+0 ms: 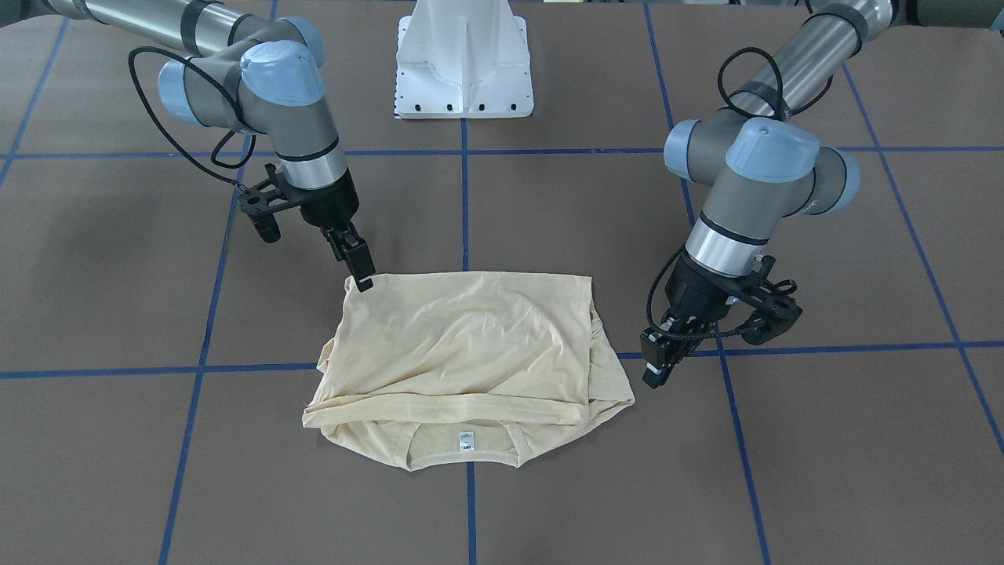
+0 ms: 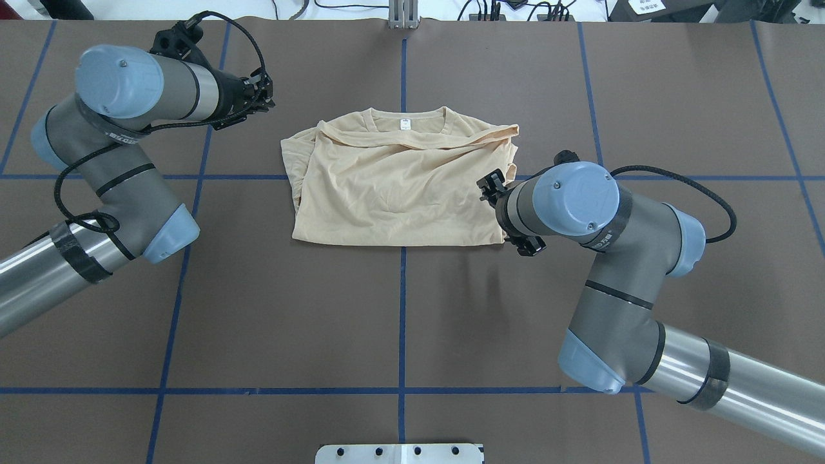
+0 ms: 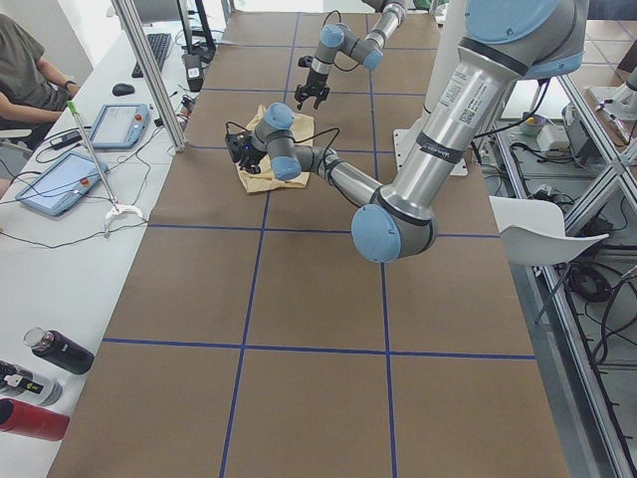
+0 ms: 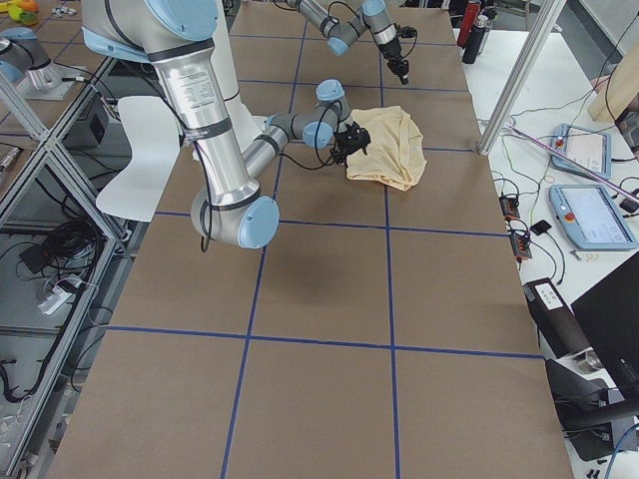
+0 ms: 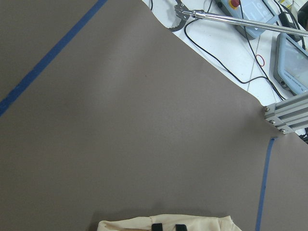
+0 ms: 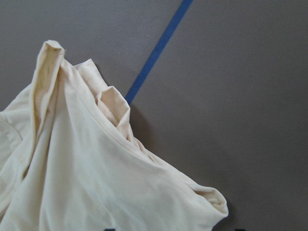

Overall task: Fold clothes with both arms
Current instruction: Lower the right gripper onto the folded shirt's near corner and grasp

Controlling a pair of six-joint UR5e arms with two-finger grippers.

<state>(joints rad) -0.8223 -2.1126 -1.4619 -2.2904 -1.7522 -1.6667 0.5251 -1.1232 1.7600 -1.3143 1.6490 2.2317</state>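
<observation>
Nearest us from overhead, the left arm point(image 2: 121, 187) and right arm point(image 2: 619, 283) bend in from either side. Between them, at the centre of the table point(image 1: 784, 471), lies the cream T-shirt point(image 1: 463, 337), folded into a rough rectangle. From the front, we find the right gripper point(image 1: 362, 276), fingers spread, at its ten o'clock corner. The left gripper point(image 1: 655, 369), fingers nearly pressed together, is just beside its four o'clock edge, and the white neck label point(image 1: 466, 443) is at six o'clock.

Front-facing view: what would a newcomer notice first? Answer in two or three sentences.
The cream T-shirt lies partly folded on the table, with its neck label nearest the camera. The right gripper points down at its far corner. The left gripper hangs beside its other side.
</observation>
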